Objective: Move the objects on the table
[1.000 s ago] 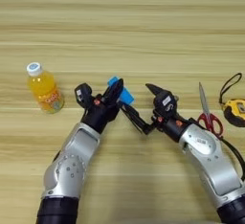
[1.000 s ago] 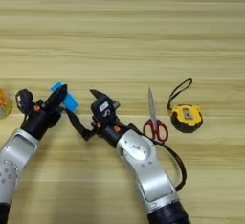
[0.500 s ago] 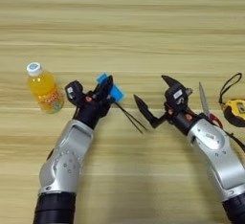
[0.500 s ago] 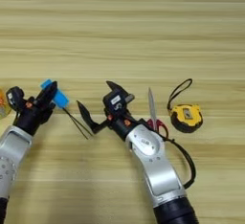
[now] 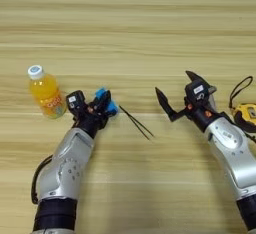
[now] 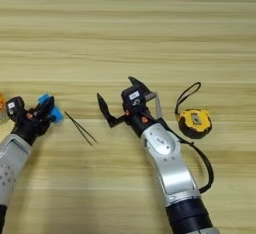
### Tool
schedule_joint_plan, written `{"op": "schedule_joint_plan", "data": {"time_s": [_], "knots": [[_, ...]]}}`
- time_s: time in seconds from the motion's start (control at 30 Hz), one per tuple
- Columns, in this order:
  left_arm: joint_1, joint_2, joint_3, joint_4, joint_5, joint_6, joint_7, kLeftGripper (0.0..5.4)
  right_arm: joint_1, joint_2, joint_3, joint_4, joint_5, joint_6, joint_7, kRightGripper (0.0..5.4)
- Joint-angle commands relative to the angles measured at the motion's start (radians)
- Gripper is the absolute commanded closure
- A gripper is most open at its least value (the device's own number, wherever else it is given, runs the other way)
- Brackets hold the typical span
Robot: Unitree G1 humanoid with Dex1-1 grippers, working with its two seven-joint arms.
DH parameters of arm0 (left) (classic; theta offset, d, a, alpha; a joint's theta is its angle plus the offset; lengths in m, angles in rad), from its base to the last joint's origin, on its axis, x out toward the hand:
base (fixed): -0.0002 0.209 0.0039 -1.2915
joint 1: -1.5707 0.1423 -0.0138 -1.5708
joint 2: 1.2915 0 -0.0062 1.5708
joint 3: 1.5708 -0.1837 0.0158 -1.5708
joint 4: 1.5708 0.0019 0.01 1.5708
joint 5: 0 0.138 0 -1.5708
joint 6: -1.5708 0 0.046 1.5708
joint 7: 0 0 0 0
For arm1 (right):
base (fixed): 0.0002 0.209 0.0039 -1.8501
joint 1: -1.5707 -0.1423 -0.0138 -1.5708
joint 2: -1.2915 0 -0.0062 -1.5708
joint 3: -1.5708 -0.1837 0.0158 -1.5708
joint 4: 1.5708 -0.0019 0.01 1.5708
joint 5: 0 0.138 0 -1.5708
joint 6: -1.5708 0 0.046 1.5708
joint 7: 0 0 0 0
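My left gripper is shut on the flat light-blue block, held just above the table to the right of the orange juice bottle. The thin black sticks lie loose on the wood between my two arms. To their right, my right gripper is wide open with nothing between its fingers. The yellow tape measure with its black strap rests to the right of that arm. Only a grey blade of the scissors shows behind the right wrist; the red handles are hidden.
The bottle stands upright with its white cap on, close to my left forearm. A black cable loops beside my right forearm. Bare planks stretch across the far half of the table.
The two grippers have drawn apart: the left moved left with the blue block, the right moved right and spread its fingers wide. The black sticks now lie alone on the table between them.
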Motion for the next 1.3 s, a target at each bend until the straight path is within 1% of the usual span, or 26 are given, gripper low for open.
{"op": "schedule_joint_plan", "data": {"time_s": [0.03, 0.13, 0.17, 0.3, 0.37, 0.53, 0.67, 0.77, 0.93, 1.13, 1.17, 1.3], "knots": [[-0.018, 0.009, -0.015, 0.023, 0.093, -0.057, 0.023, 4.69, -0.011, 0.004, -0.004, 0.008, 0.006, 0.002, -0.002, 0.00], [-0.016, 0.009, -0.020, 0.027, 0.139, -0.083, 0.029, 4.69, -0.012, 0.005, -0.002, 0.011, 0.005, 0.003, -0.001, 0.00], [-0.016, 0.019, -0.028, 0.028, 0.168, -0.095, 0.035, 4.69, -0.012, 0.005, -0.001, 0.013, 0.005, 0.004, 0.000, 0.00], [-0.014, 0.043, -0.046, 0.038, 0.248, -0.117, 0.050, 4.69, -0.013, 0.005, 0.000, 0.016, 0.006, 0.004, 0.003, 0.00], [-0.014, 0.042, -0.048, 0.047, 0.259, -0.105, 0.047, 4.69, -0.014, 0.004, 0.000, 0.018, 0.006, 0.005, 0.005, 0.00], [-0.012, 0.049, -0.068, 0.072, 0.308, -0.098, 0.052, 4.69, -0.014, 0.005, 0.001, 0.020, 0.007, 0.005, 0.007, 0.00], [-0.015, 0.049, -0.067, 0.091, 0.316, -0.074, 0.053, 4.69, -0.013, 0.006, 0.004, 0.023, 0.006, 0.006, 0.009, 0.00], [-0.017, 0.038, -0.056, 0.100, 0.281, -0.039, 0.034, 4.69, -0.011, 0.006, 0.008, 0.023, 0.005, 0.007, 0.010, 0.00], [-0.018, 0.033, -0.058, 0.100, 0.278, -0.031, 0.020, 4.69, -0.012, 0.007, 0.013, 0.024, 0.005, 0.007, 0.012, 0.00], [-0.021, 0.035, -0.058, 0.099, 0.291, -0.019, 0.027, 4.69, -0.009, 0.005, 0.017, 0.020, 0.005, 0.006, 0.015, 0.00], [-0.021, 0.036, -0.060, 0.099, 0.297, -0.017, 0.031, 4.33, -0.009, 0.004, 0.018, 0.020, 0.005, 0.006, 0.016, 0.00], [-0.022, 0.039, -0.060, 0.109, 0.313, -0.006, 0.052, 3.94, -0.008, 0.003, 0.019, 0.017, 0.005, 0.006, 0.018, 0.00]]}}
